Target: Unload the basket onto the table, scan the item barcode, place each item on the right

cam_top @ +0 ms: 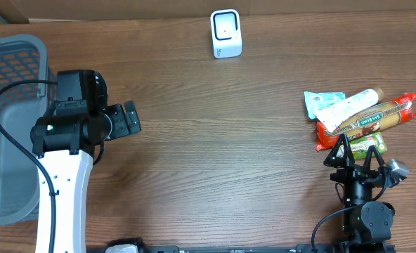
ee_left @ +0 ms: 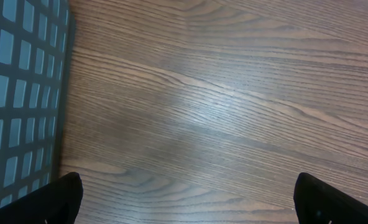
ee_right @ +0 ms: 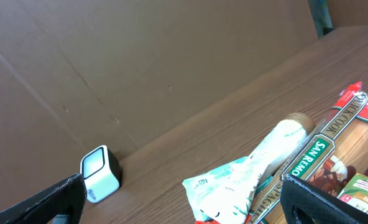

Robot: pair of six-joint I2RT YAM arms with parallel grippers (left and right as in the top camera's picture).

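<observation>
The table is brown wood grain. A plain cardboard wall closes its far edge. A grey mesh basket stands at the left edge of the table. A white scanner stands upright at the far centre. The groceries lie piled at the right: a spaghetti packet, a white tube, a teal pouch and a green packet. The left hand is spread beside the basket and holds nothing. The right hand is spread at the near edge of the pile and holds nothing.
</observation>
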